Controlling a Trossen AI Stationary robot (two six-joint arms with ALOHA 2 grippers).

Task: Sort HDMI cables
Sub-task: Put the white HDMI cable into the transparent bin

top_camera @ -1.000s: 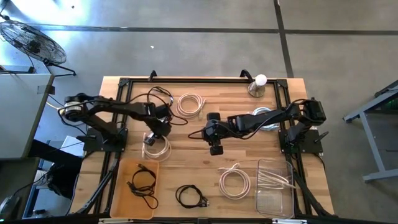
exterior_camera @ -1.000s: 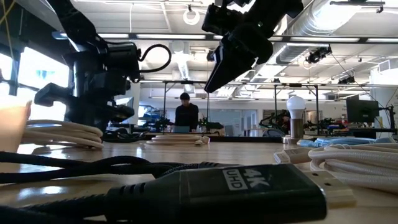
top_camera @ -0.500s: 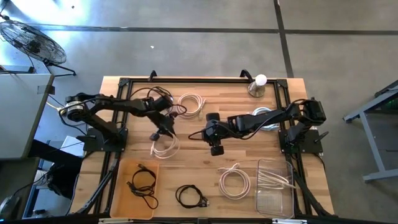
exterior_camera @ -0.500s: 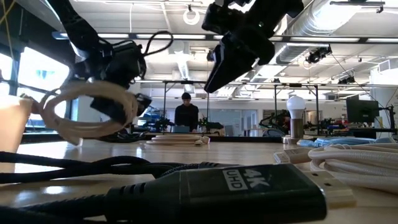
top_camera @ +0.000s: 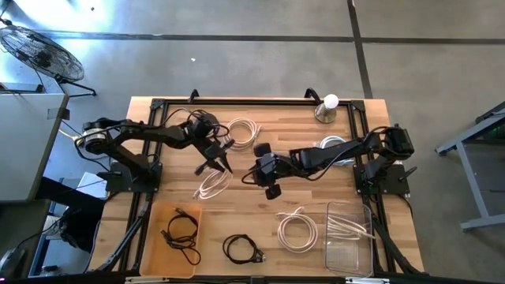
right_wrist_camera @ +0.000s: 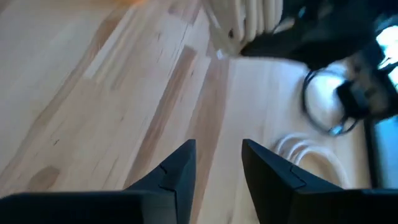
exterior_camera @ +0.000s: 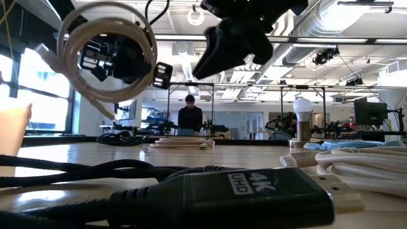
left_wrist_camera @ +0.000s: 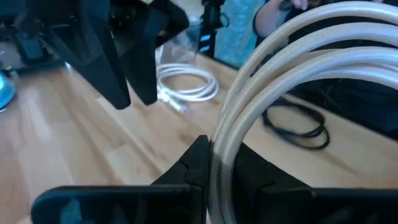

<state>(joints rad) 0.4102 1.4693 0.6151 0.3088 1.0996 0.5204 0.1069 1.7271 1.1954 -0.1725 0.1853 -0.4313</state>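
L gripper (top_camera: 223, 160) fingers clenched on a cream cable coil (top_camera: 211, 184), hanging in the air over mid-table w/ nothing under it but wood, R gripper (top_camera: 265, 183) just beside it, fingers parted & empty.

the black hdmi plug (exterior_camera: 254, 194) lying closest in the low view reads "4k" and "uhd", upside down.

One camera is looking straight down over the whole table (top_camera: 260, 201); another is sitting at tabletop level, facing the room; both wrist cameras are peering closely past their fingers. All are sharing the tabletop.
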